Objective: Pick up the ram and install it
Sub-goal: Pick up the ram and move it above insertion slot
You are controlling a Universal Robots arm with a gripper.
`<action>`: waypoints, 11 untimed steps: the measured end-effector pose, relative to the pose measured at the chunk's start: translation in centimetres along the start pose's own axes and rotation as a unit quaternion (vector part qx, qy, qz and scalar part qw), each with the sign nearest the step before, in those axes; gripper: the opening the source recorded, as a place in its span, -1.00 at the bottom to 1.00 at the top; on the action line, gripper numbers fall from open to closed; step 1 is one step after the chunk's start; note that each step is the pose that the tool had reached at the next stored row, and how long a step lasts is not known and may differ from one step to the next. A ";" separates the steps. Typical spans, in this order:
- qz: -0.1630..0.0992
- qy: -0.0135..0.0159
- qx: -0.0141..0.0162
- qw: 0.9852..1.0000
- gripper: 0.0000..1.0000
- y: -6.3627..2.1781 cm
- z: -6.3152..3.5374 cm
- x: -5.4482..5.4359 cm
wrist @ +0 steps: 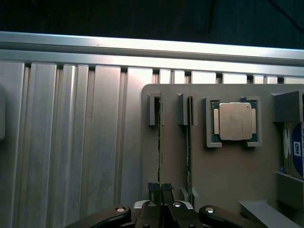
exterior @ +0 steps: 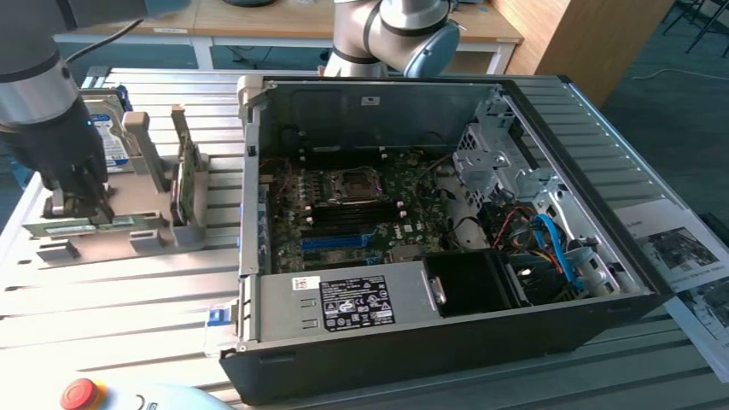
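Observation:
The ram (wrist: 159, 142) is held on edge, lifted out of the outermost slot of a grey holder (wrist: 223, 180), a thin green stick seen from above. My gripper (wrist: 160, 188) is down over about the middle of it, and its black fingertips (wrist: 153, 187) are shut on the stick's top edge. In the exterior view the gripper (exterior: 78, 213) reaches down at the exterior view's left onto the ram (exterior: 55, 228), which is held along the front of the holder (exterior: 148, 218). The open computer case (exterior: 456, 299) sits to the exterior view's right, its motherboard (exterior: 353, 209) with a blue slot strip (exterior: 340, 242) exposed.
A second thin stick (wrist: 189, 142) sits in the neighbouring slot. A processor chip (wrist: 233, 121) and a blue-labelled hard drive (wrist: 297, 149) also rest in the holder. Another green board (exterior: 183, 184) stands upright beside the case. A red stop button (exterior: 82, 393) is at the front.

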State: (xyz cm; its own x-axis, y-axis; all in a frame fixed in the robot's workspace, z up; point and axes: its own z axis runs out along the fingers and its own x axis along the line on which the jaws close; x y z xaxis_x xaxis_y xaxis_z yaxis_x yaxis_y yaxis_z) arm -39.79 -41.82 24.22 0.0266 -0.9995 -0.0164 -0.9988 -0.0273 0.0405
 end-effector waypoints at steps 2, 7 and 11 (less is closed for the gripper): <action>0.000 0.000 0.000 1.000 -0.76 0.02 -0.58 0.0; 0.000 0.000 0.000 1.000 -0.76 0.08 -2.06 0.0; 0.000 0.001 0.000 1.000 -0.76 0.13 -3.23 -0.1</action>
State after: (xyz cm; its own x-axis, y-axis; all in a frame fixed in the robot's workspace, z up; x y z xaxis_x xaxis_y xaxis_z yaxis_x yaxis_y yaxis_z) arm -39.78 -41.82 27.45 0.0267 -0.9995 -0.0150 -0.9988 -0.0273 0.0405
